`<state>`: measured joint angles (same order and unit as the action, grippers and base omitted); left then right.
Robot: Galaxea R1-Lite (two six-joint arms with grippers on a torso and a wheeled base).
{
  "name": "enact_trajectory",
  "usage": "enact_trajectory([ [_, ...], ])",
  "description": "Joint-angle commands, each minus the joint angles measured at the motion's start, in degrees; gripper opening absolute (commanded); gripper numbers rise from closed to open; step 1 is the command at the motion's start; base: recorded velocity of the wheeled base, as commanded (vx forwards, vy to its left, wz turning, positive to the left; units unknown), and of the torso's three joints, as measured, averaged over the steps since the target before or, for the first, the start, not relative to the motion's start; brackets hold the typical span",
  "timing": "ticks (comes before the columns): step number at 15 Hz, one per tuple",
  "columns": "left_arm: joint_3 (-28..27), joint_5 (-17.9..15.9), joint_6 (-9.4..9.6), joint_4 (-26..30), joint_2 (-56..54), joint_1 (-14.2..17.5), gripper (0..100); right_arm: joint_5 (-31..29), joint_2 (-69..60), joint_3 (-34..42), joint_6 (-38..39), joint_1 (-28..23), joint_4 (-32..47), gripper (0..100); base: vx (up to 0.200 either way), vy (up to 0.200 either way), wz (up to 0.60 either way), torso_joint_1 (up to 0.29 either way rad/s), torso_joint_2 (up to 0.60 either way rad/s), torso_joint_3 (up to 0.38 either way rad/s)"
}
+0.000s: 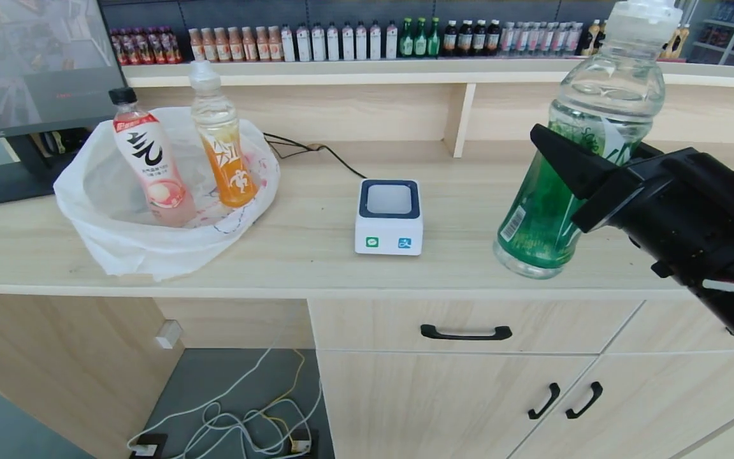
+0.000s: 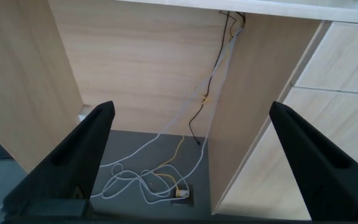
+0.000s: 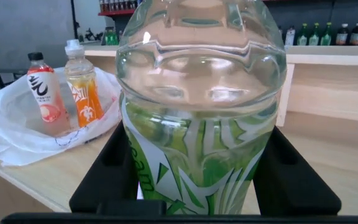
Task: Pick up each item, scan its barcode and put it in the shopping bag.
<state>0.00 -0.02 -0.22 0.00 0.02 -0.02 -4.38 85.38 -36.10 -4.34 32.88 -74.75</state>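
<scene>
Right gripper [image 1: 587,150] pinching green bottle [image 1: 545,217] mid-body, bottle tilted. Scanner [image 1: 389,217] left of gripper, bag [image 1: 118,248] farther left. Carry bottle over scanner, turn barcode [image 1: 512,223] down toward it, hold steady. Left gripper [image 2: 191,162] spread, empty.

The large bottle [image 1: 552,210] is clear, its label green and white. The shopping bag [image 1: 125,248] is white. The pink bottle [image 1: 153,169] has a black cap, the orange bottle [image 1: 227,159] a white one.

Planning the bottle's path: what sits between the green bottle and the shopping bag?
The white scanner on the counter; a black cable trails behind it, head view.
</scene>
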Motion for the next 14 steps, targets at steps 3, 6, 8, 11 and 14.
enact_trajectory([
  [3, 0.00, 0.02, -0.04, 0.00, -0.02, -0.06, 100, 1.56, -0.57, 0.41, -0.85, -0.53, -0.66, 0, 0.000, 0.200, 0.00, 0.001, 0.01, 0.001],
  [6, 0.00, -0.06, 0.04, 0.00, -0.02, -0.06, 100, 1.65, -0.39, -0.11, -0.85, -1.15, -0.66, 0, 0.000, 0.200, 0.00, 0.004, 0.00, 0.002],
  [8, 0.00, -0.06, 0.22, 0.00, -0.02, -0.06, 100, 2.09, 0.05, -0.64, -1.11, -1.15, -0.75, 0, 0.000, 0.100, 0.00, 0.001, 0.00, 0.001],
  [11, 0.00, -0.06, 0.31, 0.00, -0.02, -0.06, 100, 2.53, 2.33, -3.19, -1.46, -1.15, -0.92, 0, 0.000, 0.000, 0.00, 0.000, 0.00, 0.000],
  [14, 0.00, 0.02, 0.22, 0.00, -0.02, -0.06, 100, 7.72, 3.56, -3.98, -3.75, -1.15, -1.01, 0, 0.000, 0.000, 0.00, 0.000, 0.00, 0.000],
])
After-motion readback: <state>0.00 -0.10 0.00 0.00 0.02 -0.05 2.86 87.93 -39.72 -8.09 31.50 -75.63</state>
